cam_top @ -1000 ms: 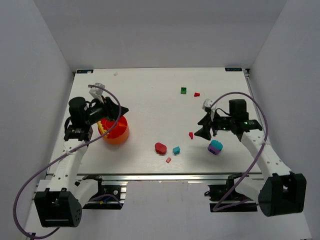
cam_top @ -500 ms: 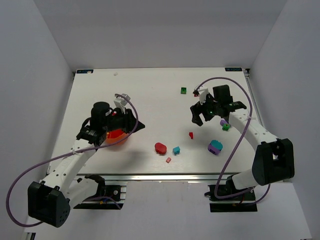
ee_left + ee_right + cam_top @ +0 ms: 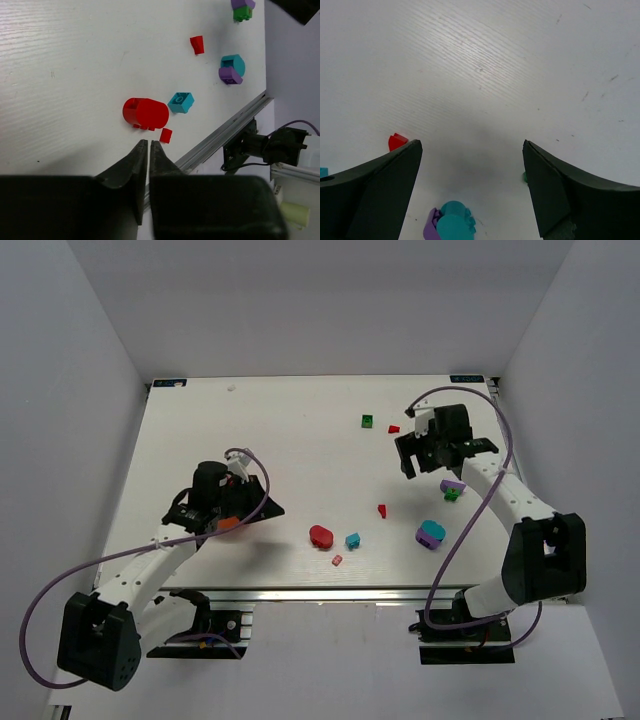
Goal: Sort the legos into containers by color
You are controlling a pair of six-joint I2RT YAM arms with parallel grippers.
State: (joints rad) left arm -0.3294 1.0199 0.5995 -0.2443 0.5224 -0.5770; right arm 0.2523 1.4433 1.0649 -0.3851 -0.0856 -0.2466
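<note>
My left gripper (image 3: pixel 274 510) is shut and empty, hovering low just left of a red round lego (image 3: pixel 146 112), a teal brick (image 3: pixel 180 102) and a tiny red piece (image 3: pixel 165 135). The left arm covers the orange bowl (image 3: pixel 230 525), of which only a sliver shows; the red bowl is hidden. My right gripper (image 3: pixel 408 464) is open and empty above bare table, near a red brick (image 3: pixel 396 142) and a teal-and-purple lego (image 3: pixel 451 227). A green brick (image 3: pixel 368 421) and a red brick (image 3: pixel 394 428) lie at the far side.
A purple-and-green lego (image 3: pixel 451 489) lies under the right forearm. The table's near edge with its metal rail (image 3: pixel 225 132) runs close in front of the red round lego. Grey walls stand on both sides of the table.
The left arm swung right and toward the near edge, now covering the bowl. The right arm moved from the table's middle right toward the far right; a purple-and-green lego came into view.
</note>
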